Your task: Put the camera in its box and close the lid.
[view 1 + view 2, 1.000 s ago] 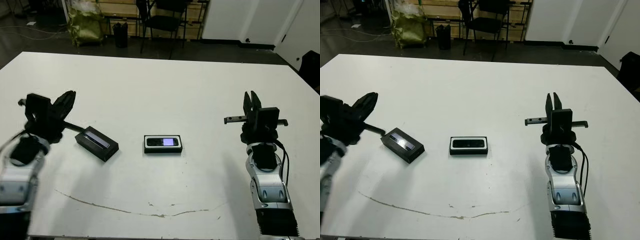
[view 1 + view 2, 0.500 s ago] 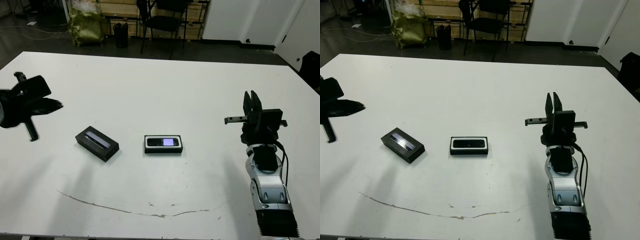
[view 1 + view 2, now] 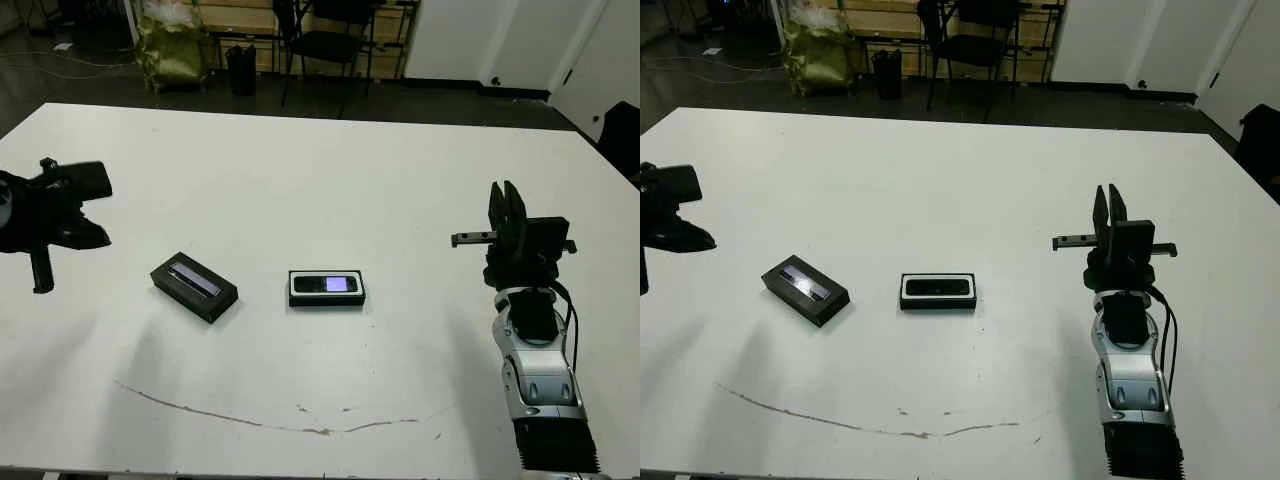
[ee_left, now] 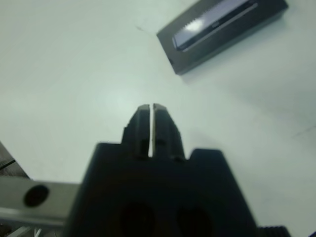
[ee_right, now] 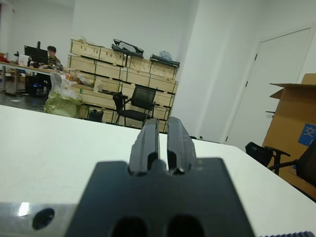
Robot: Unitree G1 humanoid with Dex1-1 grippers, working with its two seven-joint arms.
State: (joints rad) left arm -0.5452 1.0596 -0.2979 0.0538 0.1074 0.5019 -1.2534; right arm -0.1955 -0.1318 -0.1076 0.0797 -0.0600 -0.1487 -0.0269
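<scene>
Camera, seemingly glossy-faced, inside white-lined box, matte striped lid apart, both jaws clenched empty.

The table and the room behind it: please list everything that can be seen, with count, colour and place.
table: one, white, fills the head views; a thin brown scratch line near its front edge.
box: one, black walls with white lining, centre of table, open.
camera: one, black bar, lying inside the box.
lid: one, black with pale stripe, flat on table to the left of the box, apart from it.
chairs: several, black, on the floor beyond the table and at its right.
bag: one, yellow-green, on the floor far left.
crates: several, wooden, stacked along the back wall.
person: one, seated far back at a desk.
left gripper: one, black, raised at the table's left edge, shut, empty.
right gripper: one, black, upright at the right, shut, empty.
</scene>
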